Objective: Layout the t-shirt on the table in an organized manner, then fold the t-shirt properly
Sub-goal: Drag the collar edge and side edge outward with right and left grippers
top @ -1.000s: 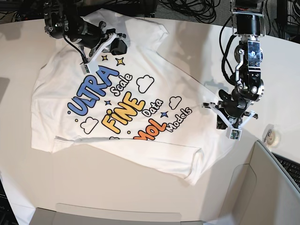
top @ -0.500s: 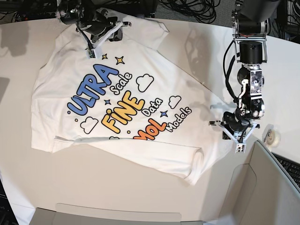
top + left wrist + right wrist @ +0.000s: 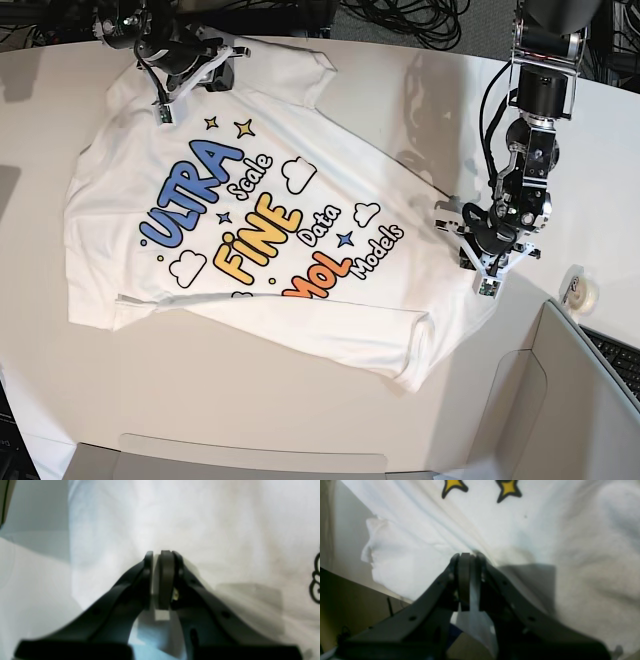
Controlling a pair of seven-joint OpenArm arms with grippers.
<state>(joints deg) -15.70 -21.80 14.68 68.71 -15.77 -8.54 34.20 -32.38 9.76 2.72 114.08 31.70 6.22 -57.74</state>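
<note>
Base view high overhead, facing down; 2 wrist views close over the t-shirt [image 3: 250, 200] it shares.

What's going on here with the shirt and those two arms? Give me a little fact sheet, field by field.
item: white t-shirt, printed side up, lying skewed on the table
print: ULTRA, FINE and Scale readable, plus clouds and stars
left gripper: jaws closed, pinching the white fabric
right gripper: jaws closed on fabric below two yellow stars
shirt state: spread out, bottom edge partly tucked under, not folded yet
nearby: roll of tape beside the left arm
</note>
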